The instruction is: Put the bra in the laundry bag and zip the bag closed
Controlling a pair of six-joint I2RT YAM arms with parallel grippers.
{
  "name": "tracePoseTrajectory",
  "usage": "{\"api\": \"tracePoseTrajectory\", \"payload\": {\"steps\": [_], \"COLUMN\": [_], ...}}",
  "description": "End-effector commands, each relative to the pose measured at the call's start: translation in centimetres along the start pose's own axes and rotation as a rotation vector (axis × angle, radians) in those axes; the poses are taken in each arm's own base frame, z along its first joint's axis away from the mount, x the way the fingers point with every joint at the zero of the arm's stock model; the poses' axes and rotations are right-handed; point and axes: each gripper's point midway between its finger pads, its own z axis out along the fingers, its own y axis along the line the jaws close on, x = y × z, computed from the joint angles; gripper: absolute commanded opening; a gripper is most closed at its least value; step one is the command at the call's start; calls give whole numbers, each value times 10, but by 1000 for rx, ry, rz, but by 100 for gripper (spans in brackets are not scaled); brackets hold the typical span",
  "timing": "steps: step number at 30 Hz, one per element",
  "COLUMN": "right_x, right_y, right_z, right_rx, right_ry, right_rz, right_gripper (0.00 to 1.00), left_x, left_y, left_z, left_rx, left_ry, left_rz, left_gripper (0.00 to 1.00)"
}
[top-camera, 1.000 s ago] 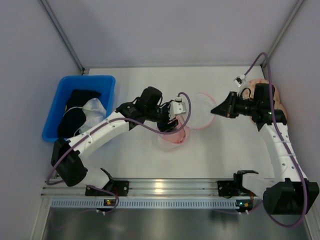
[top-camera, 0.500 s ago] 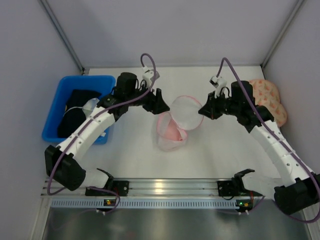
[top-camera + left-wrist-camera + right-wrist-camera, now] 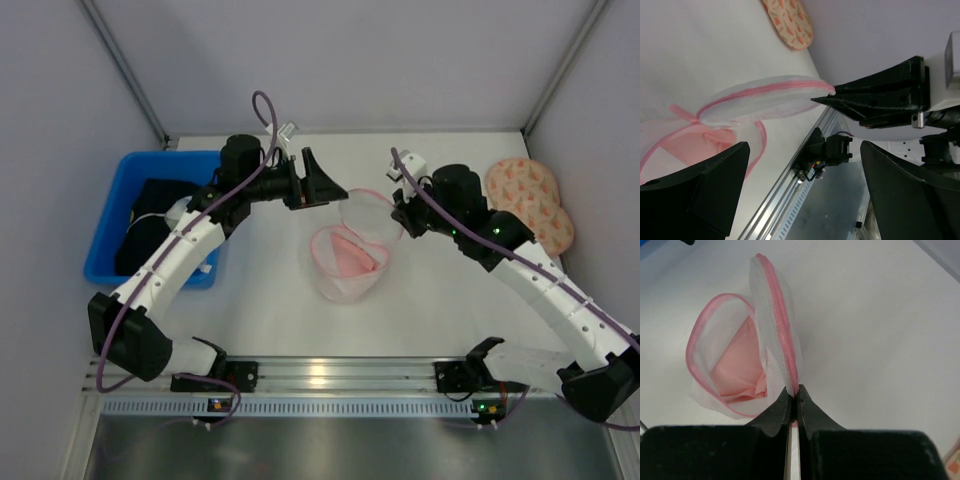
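The laundry bag (image 3: 343, 280) lies open at the table's middle, with the light-pink bra (image 3: 350, 257) inside. Its round mesh lid (image 3: 368, 213) stands up on edge. My right gripper (image 3: 401, 207) is shut on the lid's pink zipper edging; in the right wrist view the gripper (image 3: 794, 389) pinches the zipper edge (image 3: 782, 335), with the bra (image 3: 737, 365) in the bag to its left. My left gripper (image 3: 318, 183) is open and empty, just left of the lid. In the left wrist view the left gripper (image 3: 802, 147) is spread wide, with the lid (image 3: 760, 97) ahead of it.
A blue plastic bin (image 3: 150, 165) with black and white garments (image 3: 155, 225) stands at the far left. A peach orange-speckled two-lobed item (image 3: 530, 195) lies at the far right, also seen in the left wrist view (image 3: 787, 22). A metal rail runs along the near edge.
My left gripper has drawn back from the bag toward the far left and stands open. My right gripper has moved left and closed on the lid's edge.
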Motion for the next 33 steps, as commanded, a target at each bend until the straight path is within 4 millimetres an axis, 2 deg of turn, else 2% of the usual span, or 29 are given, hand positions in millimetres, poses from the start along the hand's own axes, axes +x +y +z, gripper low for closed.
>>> {"api": "tracePoseTrajectory", "payload": {"steps": [1, 3, 9, 16, 21, 25, 26, 28, 29, 32, 33], "right_x": [-16, -13, -22, -23, -30, -28, -27, -25, -25, -25, -26], "right_y": [-5, -5, 0, 19, 30, 47, 53, 57, 62, 74, 76], "right_z": [-3, 0, 7, 16, 21, 22, 21, 21, 21, 16, 14], "right_rx": [65, 85, 108, 90, 69, -8, -40, -64, -92, -163, -180], "right_ry": [-28, -14, -25, -17, -29, -28, -33, -32, -34, -48, -55], "right_rz": [-106, -125, -205, -311, -343, -358, -357, -352, -352, -348, -341], "right_gripper": [0, 0, 0, 0, 0, 1, 1, 2, 4, 11, 13], "left_x": [-19, -20, -6, -5, 7, 11, 13, 20, 23, 38, 39], "left_y": [-21, -17, -8, 0, 11, 14, 15, 19, 18, 24, 20], "left_z": [1, 8, 30, 50, 61, 63, 62, 59, 56, 50, 46], "left_rx": [71, 67, 48, 42, 15, 16, 19, 13, 17, 12, 20], "left_ry": [-60, -48, 0, 12, 35, 50, 57, 69, 72, 94, 94], "left_rz": [-63, -107, -178, -240, -251, -245, -245, -251, -246, -256, -244], "left_gripper": [98, 98, 98, 98, 98, 81, 69, 59, 49, 39, 32]}}
